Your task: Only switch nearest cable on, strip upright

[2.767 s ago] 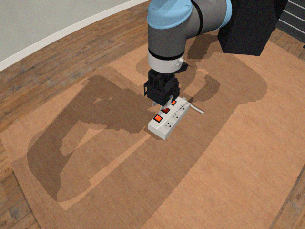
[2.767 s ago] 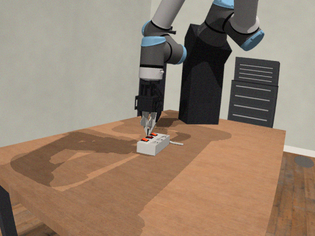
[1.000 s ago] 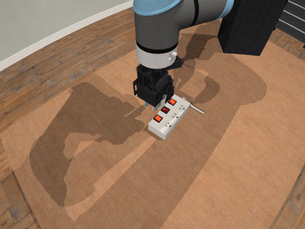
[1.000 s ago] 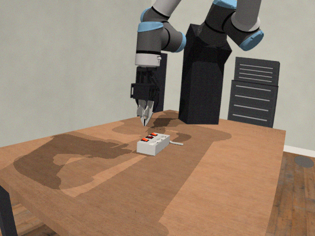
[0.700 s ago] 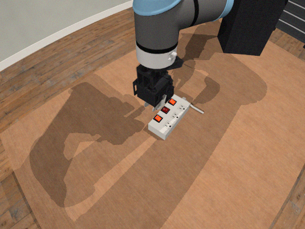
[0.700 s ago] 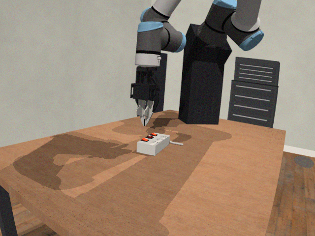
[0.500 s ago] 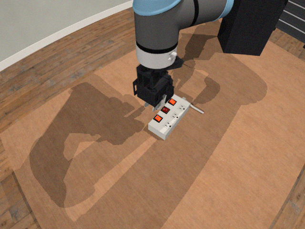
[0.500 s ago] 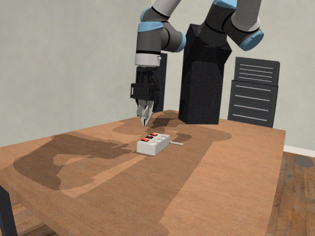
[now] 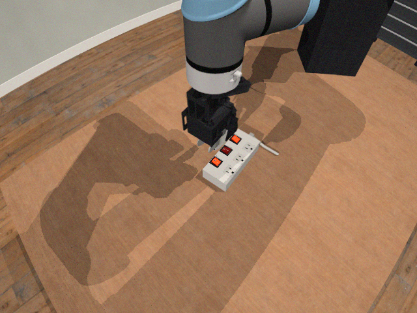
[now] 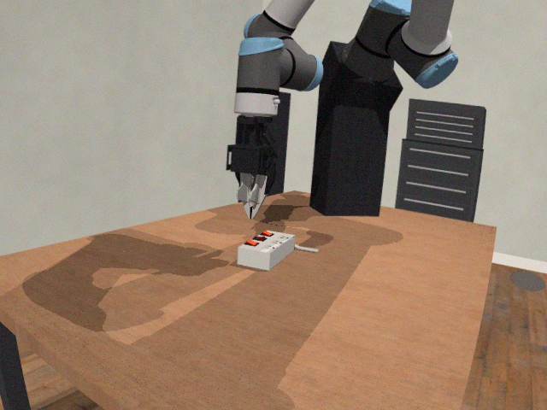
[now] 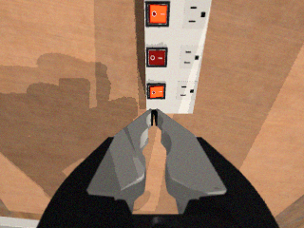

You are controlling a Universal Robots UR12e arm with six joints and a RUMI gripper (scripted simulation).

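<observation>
The white power strip (image 9: 231, 158) lies flat on the wooden table, switches and sockets facing up. Its cable stub (image 9: 269, 149) leaves the far right end. The switch nearest the cable (image 9: 235, 139) glows bright orange. The middle switch (image 9: 225, 150) is dark red. The switch at the free end (image 9: 215, 162) glows bright orange. My gripper (image 9: 210, 145) is shut and empty, pointing down. It hovers a little above the strip (image 10: 266, 249), as the side view (image 10: 251, 213) shows. In the wrist view my fingertips (image 11: 153, 114) sit just short of the free-end switch (image 11: 156, 90).
The arm's black pedestal (image 10: 353, 132) stands on the table behind the strip. A dark drawer cabinet (image 10: 441, 163) stands beyond the table's far right edge. Wooden floor surrounds the table.
</observation>
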